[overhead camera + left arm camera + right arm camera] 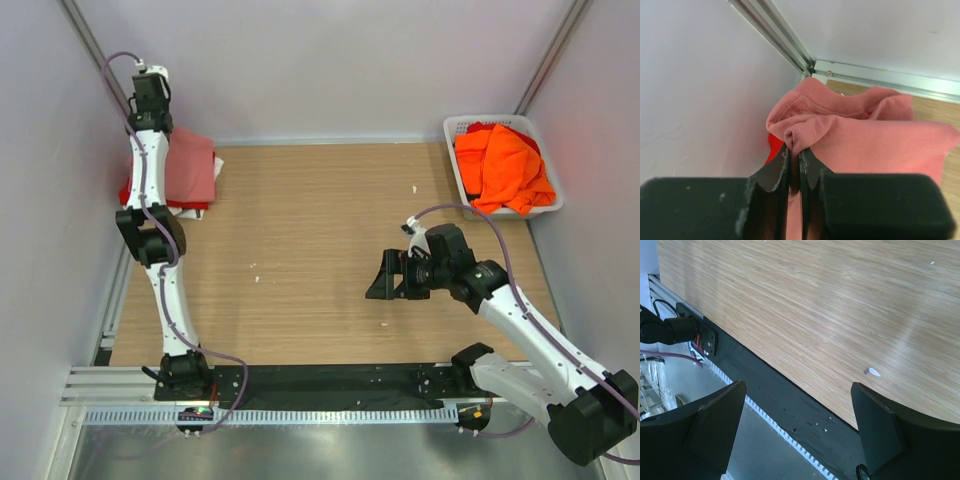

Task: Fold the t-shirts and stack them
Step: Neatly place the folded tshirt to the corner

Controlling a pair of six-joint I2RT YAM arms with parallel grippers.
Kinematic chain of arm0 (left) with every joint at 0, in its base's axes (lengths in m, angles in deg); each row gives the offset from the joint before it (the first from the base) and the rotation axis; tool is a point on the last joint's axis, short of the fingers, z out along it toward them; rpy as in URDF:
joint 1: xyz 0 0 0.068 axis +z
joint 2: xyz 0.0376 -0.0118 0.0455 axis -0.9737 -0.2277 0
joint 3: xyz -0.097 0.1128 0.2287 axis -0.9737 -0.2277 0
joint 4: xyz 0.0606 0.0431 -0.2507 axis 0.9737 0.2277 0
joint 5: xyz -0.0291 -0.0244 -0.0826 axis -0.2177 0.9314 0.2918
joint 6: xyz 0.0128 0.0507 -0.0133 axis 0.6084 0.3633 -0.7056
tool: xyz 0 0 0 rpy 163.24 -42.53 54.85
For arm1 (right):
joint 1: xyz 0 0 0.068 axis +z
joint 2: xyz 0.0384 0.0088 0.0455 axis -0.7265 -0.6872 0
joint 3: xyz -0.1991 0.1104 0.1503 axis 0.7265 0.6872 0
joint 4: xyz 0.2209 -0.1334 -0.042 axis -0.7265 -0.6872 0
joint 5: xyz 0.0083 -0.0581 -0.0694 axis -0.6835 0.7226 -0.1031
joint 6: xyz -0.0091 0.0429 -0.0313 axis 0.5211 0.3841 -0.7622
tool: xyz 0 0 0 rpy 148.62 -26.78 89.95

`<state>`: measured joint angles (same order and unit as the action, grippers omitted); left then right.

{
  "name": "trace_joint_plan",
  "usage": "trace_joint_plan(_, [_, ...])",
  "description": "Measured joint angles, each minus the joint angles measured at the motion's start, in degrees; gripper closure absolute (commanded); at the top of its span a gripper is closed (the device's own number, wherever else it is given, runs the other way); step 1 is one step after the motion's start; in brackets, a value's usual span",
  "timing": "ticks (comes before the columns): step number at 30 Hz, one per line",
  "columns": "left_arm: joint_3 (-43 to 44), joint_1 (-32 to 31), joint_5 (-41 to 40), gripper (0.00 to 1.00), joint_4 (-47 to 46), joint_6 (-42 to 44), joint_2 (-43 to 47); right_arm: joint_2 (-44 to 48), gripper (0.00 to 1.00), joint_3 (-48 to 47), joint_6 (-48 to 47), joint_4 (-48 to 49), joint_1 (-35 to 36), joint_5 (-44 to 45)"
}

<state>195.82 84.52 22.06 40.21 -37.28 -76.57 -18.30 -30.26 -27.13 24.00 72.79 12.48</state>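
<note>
Stacking: left gripper [794,155] jaws pinch the pink t-shirt [865,140] atop the red t-shirt [771,146], release likely next; right gripper [797,387] jaws spread.

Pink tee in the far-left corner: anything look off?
Yes. The pink tee lies rumpled, not flat, on the red tee, a bunched fold pinched in the left gripper. The red one peeks out along its edges, so the stack is askew.
</note>
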Motion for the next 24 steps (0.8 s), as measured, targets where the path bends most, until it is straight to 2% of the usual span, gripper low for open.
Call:
trace_joint_plan(3, [2.4, 1.6, 0.8, 0.77, -2.0, -0.1, -3.8, 0.2, 0.08, 0.0, 1.4, 0.1, 0.0, 0.3])
trace_joint_plan(7, [3.1, 3.2, 0.8, 0.27, -5.6, -0.2, -7.9, 0.1, 0.08, -0.2, 3.0, -0.2, 0.0, 1.4])
trace_joint_plan(11, [3.1, 3.8, 0.2, 0.18, -8.8, -1.3, -9.8, -0.2, 0.08, -0.9, 4.2, -0.2, 0.0, 2.3])
trace_joint_plan(12, [3.1, 3.9, 0.0, 0.03, -9.2, -2.0, -9.8, -0.2, 0.08, -0.9, 4.6, 0.0, 0.0, 2.3])
trace_joint_plan(18, [1.8, 3.5, -1.0, 0.0, -10.5, -5.9, -7.1, -0.3, 0.08, -0.9, 6.5, 1.9, 0.2, 2.3])
trace_joint_plan(24, [-6.9, -1.9, -4.6, 0.0, -10.8, -7.6, 5.5, -0.8, 0.08, -1.5, 6.3, 2.4, 0.7, 4.0])
